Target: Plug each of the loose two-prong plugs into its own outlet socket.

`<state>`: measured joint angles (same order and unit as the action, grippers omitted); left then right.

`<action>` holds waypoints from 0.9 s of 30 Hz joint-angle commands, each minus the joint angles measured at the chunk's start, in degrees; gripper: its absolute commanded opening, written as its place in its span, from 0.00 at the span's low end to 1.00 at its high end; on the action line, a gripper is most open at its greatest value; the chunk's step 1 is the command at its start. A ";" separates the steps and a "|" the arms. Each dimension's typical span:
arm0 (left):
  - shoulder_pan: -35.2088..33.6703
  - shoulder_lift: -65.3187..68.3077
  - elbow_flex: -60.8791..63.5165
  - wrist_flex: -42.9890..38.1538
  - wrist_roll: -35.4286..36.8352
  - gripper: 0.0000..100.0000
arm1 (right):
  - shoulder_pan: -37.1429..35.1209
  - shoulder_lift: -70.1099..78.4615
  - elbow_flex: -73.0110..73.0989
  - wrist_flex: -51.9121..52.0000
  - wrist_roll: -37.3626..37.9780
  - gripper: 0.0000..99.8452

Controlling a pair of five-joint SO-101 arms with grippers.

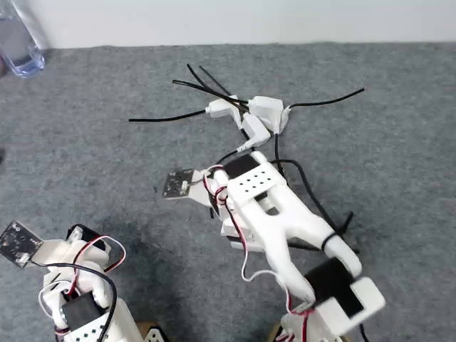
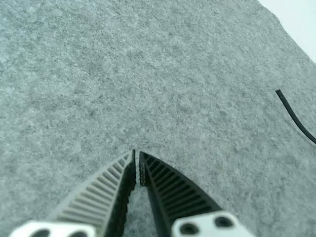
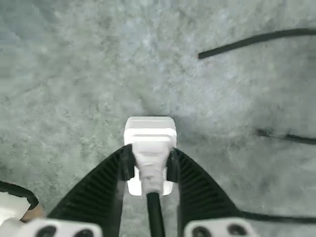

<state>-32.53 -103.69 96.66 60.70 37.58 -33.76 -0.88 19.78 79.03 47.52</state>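
Ribbed black fingers [image 3: 98, 192] of the right gripper [image 3: 149, 155] clamp a white plug [image 3: 149, 132] from both sides in the right wrist view; the plug's body stands out past the fingertips over the grey felt [image 3: 74, 74], and its black cord [image 3: 155, 217] runs back between the jaws; whether the plug touches the felt cannot be told; a stray cord end [image 3: 247, 43] crosses the felt beyond it. From above, the right arm [image 1: 285, 214] stretches over the middle of the table and covers its own gripper; just past its front end lies a knot of white plug and socket pieces [image 1: 267, 110] with black leads fanning out; which of them is the held one cannot be made out from there. In its own wrist view the left gripper [image 2: 137, 154] hangs over the felt, tips drawn together to a thin slit with nothing between them; a loose cord tip [image 2: 294, 116] lies well apart from it, toward the felt's edge; the high view places the left arm [image 1: 78, 285] at the near corner of the table, well apart from the white pieces; prongs and socket slots are too small to make out.
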 commanded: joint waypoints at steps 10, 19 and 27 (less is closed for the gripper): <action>-0.18 -0.62 -0.31 -0.09 -0.53 0.02 | -0.40 -13.93 -3.60 6.64 -5.27 0.32; -0.18 -0.62 -0.31 -0.09 -0.53 0.02 | 3.65 -12.62 7.65 -0.75 -6.59 0.32; -0.18 -0.62 -0.31 -0.09 -0.53 0.02 | 5.93 -7.96 15.56 -12.44 -2.29 0.32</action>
<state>-32.53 -103.69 96.66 60.70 37.58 -28.75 -9.76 35.16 69.98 43.30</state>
